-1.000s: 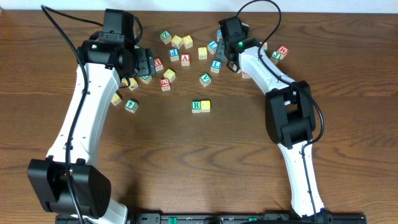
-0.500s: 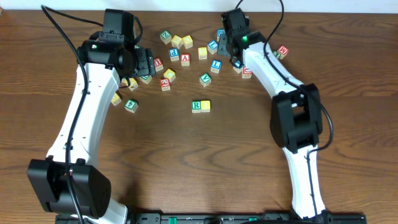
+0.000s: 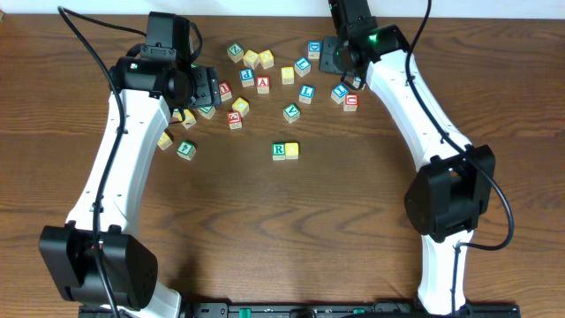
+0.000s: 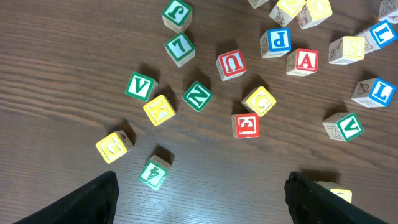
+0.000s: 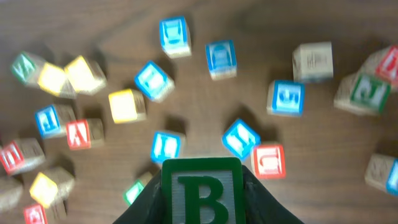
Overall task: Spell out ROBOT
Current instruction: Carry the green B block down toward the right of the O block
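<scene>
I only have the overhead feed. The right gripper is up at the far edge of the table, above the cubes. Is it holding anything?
Observer: Yes. The right wrist view shows the right gripper shut on the green-framed B cube, with the letter facing the camera.
Operator: And the left gripper?
Observer: The left wrist view shows the left gripper open, with nothing between its jaws.
Operator: Which letters can you read under it?
Observer: A yellow K cube and a red E cube lie loose on the wood.
</scene>
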You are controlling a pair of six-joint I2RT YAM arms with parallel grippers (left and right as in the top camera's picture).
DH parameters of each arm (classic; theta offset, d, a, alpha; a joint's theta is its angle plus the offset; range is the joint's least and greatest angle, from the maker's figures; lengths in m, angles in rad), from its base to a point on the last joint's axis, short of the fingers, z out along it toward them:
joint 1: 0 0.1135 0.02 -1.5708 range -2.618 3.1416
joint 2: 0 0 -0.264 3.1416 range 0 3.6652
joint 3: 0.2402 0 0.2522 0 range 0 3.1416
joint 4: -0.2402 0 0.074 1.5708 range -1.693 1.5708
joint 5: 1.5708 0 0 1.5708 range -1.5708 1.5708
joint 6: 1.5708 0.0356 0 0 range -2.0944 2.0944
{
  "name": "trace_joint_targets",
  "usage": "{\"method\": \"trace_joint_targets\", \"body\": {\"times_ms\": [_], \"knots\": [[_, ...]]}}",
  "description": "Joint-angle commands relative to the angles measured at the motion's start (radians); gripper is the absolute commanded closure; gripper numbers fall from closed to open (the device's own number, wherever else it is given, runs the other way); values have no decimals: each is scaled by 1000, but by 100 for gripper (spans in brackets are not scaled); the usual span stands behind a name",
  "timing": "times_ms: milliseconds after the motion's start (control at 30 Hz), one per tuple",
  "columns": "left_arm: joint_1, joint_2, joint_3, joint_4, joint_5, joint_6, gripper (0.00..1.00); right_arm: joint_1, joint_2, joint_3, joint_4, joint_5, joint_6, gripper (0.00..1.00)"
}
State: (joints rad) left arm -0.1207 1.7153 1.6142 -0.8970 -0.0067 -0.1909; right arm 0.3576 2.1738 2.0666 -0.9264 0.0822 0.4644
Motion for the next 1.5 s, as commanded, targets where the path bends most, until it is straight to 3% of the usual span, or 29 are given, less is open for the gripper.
{"method": "trace_joint_targets", "body": {"times_ms": [0,433,1100,1467], "knots": [[0,10,-10,1,-13,-12,16,-2,-12,11,-70,-40,-10,74],[0,10,-10,5,-13,-12,15,51,6,-38,-283,-40,-10,71],[0,10,-10,12,-13,-12,15,151,6,-397,-27,-36,-9,66],[0,10,-10,16,-13,-12,15,150,-15,-372,-12,-41,-10,69]]}}
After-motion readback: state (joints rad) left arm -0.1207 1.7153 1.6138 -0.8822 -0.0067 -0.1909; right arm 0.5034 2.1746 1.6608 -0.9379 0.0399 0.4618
